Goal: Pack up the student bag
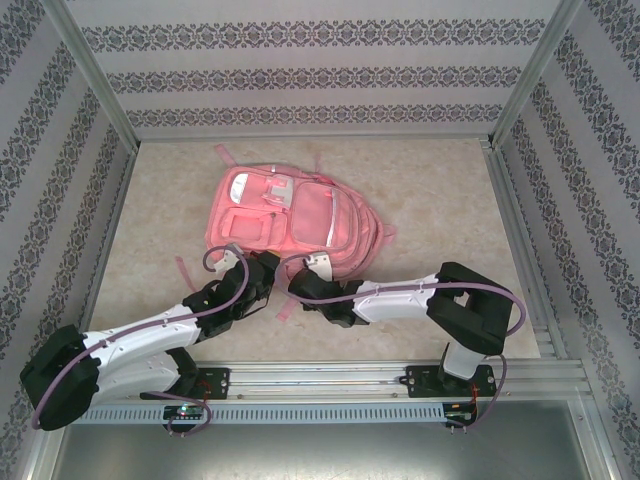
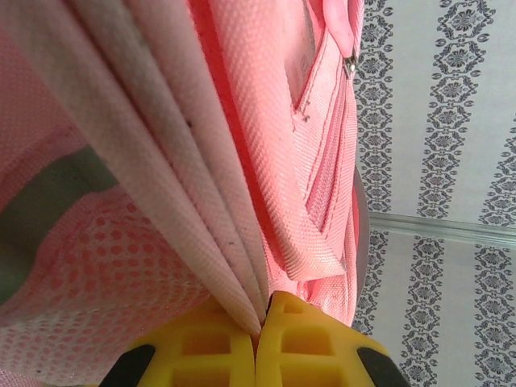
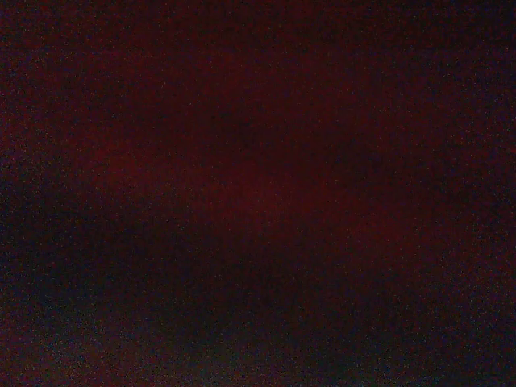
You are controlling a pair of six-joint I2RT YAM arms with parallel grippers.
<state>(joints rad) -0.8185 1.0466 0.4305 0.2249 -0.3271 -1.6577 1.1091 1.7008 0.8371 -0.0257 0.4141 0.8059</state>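
Pink student bag [image 1: 295, 215] lies flat mid-tabletop [image 1: 430, 190], nearer the far edge. It is woven nylon with mesh panels, and looks soft, floppy and light. Hems and seams look like the best places to hold it. The left gripper [image 2: 262, 318] is clenched on folded fabric at the bag's near edge. The right gripper [image 1: 312, 272] meets that same edge, but whether it is clenched or released cannot be told.

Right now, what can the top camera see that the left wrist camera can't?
Top camera: the whole student bag lying on the table, with the left arm and right arm reaching its near edge. Left wrist camera: close up, the left gripper with its yellow fingers shut on a fold of the bag's pink fabric, plus a zipper pull. Both: the pink bag and the patterned wall.
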